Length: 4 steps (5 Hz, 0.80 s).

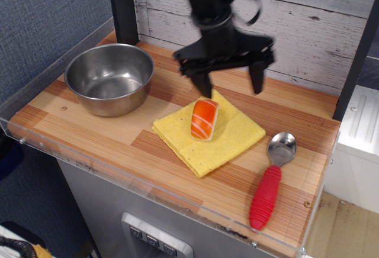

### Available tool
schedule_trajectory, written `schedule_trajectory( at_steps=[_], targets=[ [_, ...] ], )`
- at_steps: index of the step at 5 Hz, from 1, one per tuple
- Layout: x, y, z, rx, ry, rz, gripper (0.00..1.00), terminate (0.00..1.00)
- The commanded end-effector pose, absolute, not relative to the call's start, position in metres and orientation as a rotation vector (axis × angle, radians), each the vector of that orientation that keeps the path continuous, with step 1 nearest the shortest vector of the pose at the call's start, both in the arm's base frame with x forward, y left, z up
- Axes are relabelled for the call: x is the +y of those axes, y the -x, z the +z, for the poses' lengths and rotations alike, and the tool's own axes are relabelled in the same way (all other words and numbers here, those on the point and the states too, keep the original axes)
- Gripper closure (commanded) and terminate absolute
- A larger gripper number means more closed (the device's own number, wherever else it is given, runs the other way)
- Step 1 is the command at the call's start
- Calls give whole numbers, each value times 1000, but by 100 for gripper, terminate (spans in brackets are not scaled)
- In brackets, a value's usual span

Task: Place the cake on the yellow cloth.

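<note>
Overhead, much of the black robot arm runs out of the top of the picture, so only its lower links and the black gripper (230,84) can be seen, somewhat blurred; its two jaws are spread wide apart with nothing between them, hanging above the back of the table and clear of everything on it. A dark upright post (122,6) at the back left is also cut off by the top edge. The round shiny steel bowl (109,78) stands at the left of the wooden plank table (89,134), and its inside shows only bare metal and reflections. The small glossy orange cake with pale stripes and a white base (204,119) rests on the folded square yellow cloth (237,135), near the cloth's middle and a little toward its back corner, apart from the jaws above it. Its long axis runs roughly from the near side of the table toward the back wall, leaning slightly to the right at the far end, with the orange striped face turned up and toward the camera. A spoon with a thick red handle and a silver bowl (270,181) lies just beside the cloth on the right, its bowl pointing away from the camera.
</note>
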<state>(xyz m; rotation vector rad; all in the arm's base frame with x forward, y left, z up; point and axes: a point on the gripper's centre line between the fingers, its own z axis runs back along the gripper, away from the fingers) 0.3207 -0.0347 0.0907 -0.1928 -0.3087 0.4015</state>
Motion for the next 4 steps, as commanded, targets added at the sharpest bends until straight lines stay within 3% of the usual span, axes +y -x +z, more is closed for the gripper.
schedule_trajectory(
  at_steps=[1,3,4],
  targets=[
    [-45,-318,173,-403,196,399,0,0],
    [-45,-318,173,-403,196,399,0,0],
    [-45,-318,173,-403,196,399,0,100]
  ],
)
